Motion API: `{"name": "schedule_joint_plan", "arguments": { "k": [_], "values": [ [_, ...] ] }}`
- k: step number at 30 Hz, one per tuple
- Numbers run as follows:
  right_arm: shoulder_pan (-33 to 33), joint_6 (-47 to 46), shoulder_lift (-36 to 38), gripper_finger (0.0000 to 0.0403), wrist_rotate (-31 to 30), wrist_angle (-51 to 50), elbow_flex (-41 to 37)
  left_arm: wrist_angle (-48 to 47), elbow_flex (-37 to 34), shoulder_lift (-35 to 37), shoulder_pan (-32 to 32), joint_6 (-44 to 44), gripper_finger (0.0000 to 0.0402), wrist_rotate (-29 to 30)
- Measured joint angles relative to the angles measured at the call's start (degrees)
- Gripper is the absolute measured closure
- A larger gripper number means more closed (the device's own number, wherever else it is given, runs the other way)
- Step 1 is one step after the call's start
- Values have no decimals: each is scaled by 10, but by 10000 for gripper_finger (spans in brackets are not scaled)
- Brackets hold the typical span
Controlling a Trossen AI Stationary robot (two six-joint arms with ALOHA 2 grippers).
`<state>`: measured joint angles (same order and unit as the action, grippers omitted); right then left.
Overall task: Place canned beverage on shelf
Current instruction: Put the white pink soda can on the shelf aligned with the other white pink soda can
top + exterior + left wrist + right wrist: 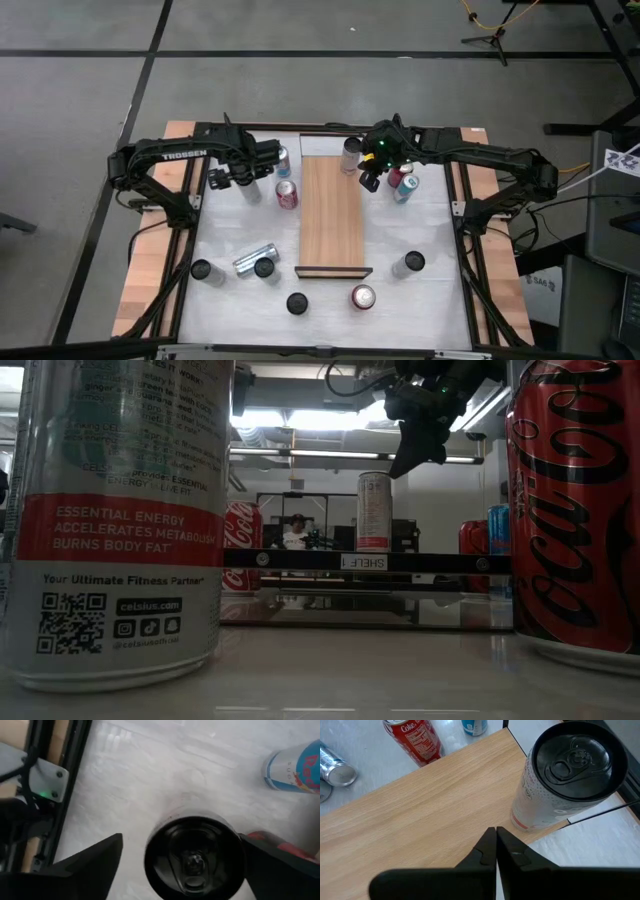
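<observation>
The shelf (332, 215) is a light wooden plank lying lengthwise in the middle of the table. A white can with a black top (570, 775) stands upright on its far right corner. My right gripper (496, 845) hangs shut just above the plank beside that can, touching nothing. Left of the shelf, my left gripper (180, 837) points down, open, over a black-topped can (194, 855) standing on the white table. Its fingers stand on either side of the can. One finger (95, 865) is clearly apart from it; the other (280, 865) is very close.
A red Coke can (287, 194) and a blue-and-silver can (282, 160) stand between my left gripper and the shelf. Two cans (403, 183) stand right of the shelf. Several more cans, one lying on its side (250, 260), are scattered along the near edge.
</observation>
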<state>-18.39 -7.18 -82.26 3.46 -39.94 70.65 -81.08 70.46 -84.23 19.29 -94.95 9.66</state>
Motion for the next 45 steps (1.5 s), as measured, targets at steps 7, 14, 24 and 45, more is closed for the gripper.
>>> {"name": "schedule_joint_plan", "arguments": {
  "k": [7,14,24,45],
  "values": [
    [0,0,0,402,0,0,0,-1,0,0,-1,94,8,11],
    [0,0,0,402,0,0,0,4,0,0,-9,264,9,18],
    [0,0,0,402,0,0,0,41,0,0,-31,387,9,17],
    [0,0,0,402,0,0,0,35,0,0,-70,610,9,25]
  ]
}}
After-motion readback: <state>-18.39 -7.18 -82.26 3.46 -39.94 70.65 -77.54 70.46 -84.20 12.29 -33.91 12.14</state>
